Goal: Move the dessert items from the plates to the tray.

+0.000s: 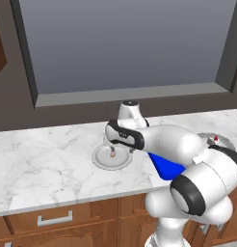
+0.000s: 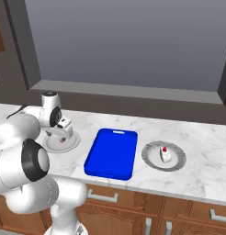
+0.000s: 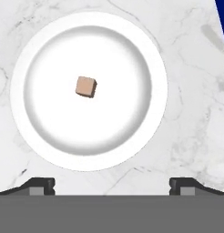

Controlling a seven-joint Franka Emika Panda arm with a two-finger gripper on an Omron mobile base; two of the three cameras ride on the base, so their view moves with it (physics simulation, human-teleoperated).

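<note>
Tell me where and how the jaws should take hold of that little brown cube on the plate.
Grip the brown cube across two opposite flat sides, coming straight down from above. It sits alone at the middle of the plate, turned slightly askew, so the open gripper likely needs a small twist to line up.

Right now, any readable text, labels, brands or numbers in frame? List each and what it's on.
None: no text, label, brand, number or sign can be read.
The tray, both plates, the two dessert items and the marble counter are all unmarked.
</note>
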